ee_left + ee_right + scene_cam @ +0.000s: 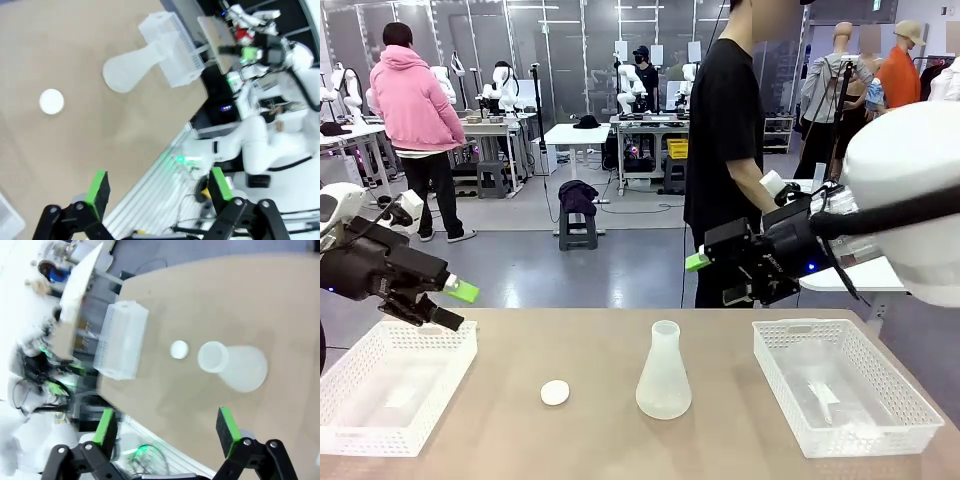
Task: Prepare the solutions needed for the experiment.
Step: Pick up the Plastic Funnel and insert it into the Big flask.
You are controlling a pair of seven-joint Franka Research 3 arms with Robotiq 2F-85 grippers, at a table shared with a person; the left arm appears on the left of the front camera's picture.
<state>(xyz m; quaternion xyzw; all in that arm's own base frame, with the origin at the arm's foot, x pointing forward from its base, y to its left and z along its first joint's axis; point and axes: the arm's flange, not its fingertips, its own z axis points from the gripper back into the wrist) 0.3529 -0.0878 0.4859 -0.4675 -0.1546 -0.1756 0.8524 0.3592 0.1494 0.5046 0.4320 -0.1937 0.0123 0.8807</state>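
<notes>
A frosted conical flask [663,375] stands upright at the table's middle, also seen in the left wrist view [132,67] and the right wrist view [235,365]. The solutions are out of view; through the flask's cloudy wall I make out no liquid. My left gripper [455,305] hovers open above the left basket's far edge, its green pads [97,192] wide apart with nothing between them. My right gripper [705,270] hangs open well above the table, behind and to the right of the flask, and holds nothing [167,427].
A small white round disc [555,393] lies left of the flask. White mesh baskets sit at the left [390,385] and right [845,385] ends of the table. A person in a black shirt [725,130] stands at the far side.
</notes>
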